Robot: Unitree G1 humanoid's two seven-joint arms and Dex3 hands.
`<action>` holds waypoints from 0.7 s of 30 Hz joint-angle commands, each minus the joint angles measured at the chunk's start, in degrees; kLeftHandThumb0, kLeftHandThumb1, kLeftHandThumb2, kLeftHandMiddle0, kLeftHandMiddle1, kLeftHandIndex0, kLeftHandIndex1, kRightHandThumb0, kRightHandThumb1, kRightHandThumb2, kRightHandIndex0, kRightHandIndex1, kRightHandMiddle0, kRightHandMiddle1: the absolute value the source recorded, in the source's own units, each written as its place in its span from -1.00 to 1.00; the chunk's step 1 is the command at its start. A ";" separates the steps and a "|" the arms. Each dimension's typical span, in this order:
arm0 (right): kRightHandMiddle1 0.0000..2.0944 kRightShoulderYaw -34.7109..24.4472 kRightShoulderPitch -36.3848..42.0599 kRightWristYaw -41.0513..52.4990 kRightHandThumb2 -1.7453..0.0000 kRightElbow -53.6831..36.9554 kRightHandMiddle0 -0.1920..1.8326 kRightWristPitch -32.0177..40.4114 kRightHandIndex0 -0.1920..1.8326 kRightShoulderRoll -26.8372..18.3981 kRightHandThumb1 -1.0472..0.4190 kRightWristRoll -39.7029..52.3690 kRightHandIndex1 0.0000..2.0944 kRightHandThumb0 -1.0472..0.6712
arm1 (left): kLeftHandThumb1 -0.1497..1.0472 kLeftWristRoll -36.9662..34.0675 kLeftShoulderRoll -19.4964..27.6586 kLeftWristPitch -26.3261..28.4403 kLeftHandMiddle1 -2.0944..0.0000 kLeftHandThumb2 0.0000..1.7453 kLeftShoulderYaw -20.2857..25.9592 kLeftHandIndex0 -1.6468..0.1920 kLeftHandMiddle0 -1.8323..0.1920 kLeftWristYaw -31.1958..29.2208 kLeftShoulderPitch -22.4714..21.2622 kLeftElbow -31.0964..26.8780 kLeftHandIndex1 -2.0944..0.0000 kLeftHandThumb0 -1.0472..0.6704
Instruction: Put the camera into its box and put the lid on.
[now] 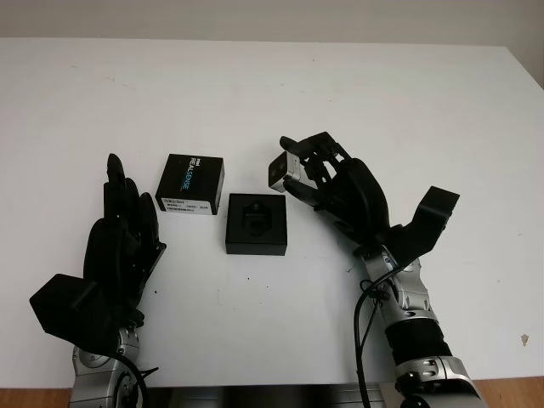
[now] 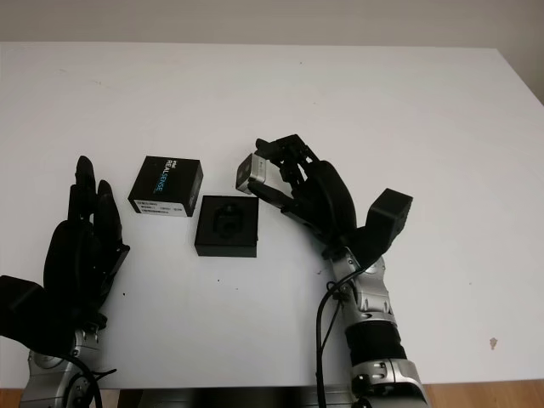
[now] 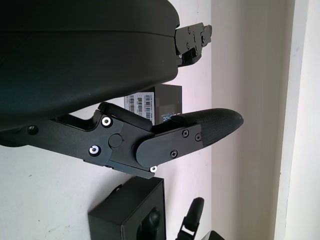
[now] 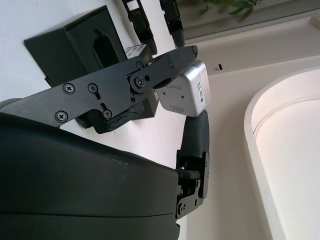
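Left eye view: right hand [image 1: 319,183] has the small silver camera [image 1: 281,170] pinched in its fingertips, lifted just right of the open black box [image 1: 256,223], fingers hiding pt of it. Lid [image 1: 193,184] w/ label sits beside box. Left hand [image 1: 123,234] released, held above table [image 1: 382,93] nearby.

Likely lab or office test bench: bare white table [image 1: 408,102] ahead of both hands, plain pale wall beyond, potted-plant leaves [image 4: 227,7] past right hand's [image 4: 90,165] fingertips.
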 commanded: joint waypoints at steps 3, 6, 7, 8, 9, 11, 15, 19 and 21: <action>0.72 1.09 1.26 0.52 0.91 -2.38 -0.60 1.68 -0.96 0.42 -1.00 0.17 -0.31 -0.30 | 1.00 0.17 0.13 -1.10 1.00 -0.22 -0.21 1.00 1.00 -0.24 -0.40 1.07 1.00 -0.56; 0.73 1.90 2.10 0.79 0.93 -3.70 -0.60 2.55 -0.97 0.48 -1.00 0.05 -0.29 -0.31 | 1.00 0.11 -0.07 -0.63 1.00 -0.22 -0.25 1.00 1.00 0.00 -0.37 0.86 1.00 -0.57; 0.73 2.10 2.31 0.83 0.93 -4.12 -0.60 2.77 -0.98 0.45 -1.00 -0.01 -0.28 -0.31 | 1.00 0.13 -0.15 -0.57 1.00 -0.22 -0.27 1.00 1.00 0.11 -0.34 0.79 1.00 -0.56; 0.73 2.43 2.63 0.92 0.93 -4.92 -0.60 3.01 -0.99 0.46 -1.00 -0.05 -0.28 -0.31 | 1.00 0.13 -0.27 -0.65 1.00 -0.23 -0.30 1.00 1.00 0.23 -0.33 0.73 0.99 -0.56; 0.74 2.80 2.97 0.80 0.93 -5.80 -0.60 3.22 -0.99 0.47 -1.00 -0.26 -0.27 -0.31 | 1.00 0.10 -0.34 -0.67 0.99 -0.23 -0.32 1.00 1.00 0.28 -0.32 0.67 0.99 -0.56; 0.74 3.48 3.60 0.52 0.94 -7.21 -0.60 3.57 -1.00 0.51 -0.99 -0.65 -0.26 -0.30 | 1.00 0.19 -0.37 -0.84 1.00 -0.23 -0.45 1.00 1.00 0.28 -0.30 0.67 0.99 -0.56; 0.71 4.69 4.52 0.15 0.94 -8.09 -0.61 3.67 -1.00 0.65 -0.98 -1.59 -0.26 -0.28 | 1.00 0.41 -0.52 -0.75 1.00 -0.22 -0.80 1.00 1.00 0.45 -0.10 0.53 1.00 -0.56; 0.70 5.64 5.28 -0.56 0.94 -8.47 -0.61 3.54 -1.00 0.91 -0.98 -2.43 -0.29 -0.27 | 1.00 0.56 -0.60 -0.57 1.00 -0.22 -1.05 1.00 1.00 0.78 0.10 0.30 1.00 -0.56; 0.72 6.11 5.68 -1.24 0.94 -8.77 -0.60 3.45 -1.00 1.13 -0.98 -2.91 -0.28 -0.27 | 1.00 0.31 -0.69 -0.62 1.00 -0.22 -1.01 1.00 1.00 0.80 0.11 0.27 1.00 -0.55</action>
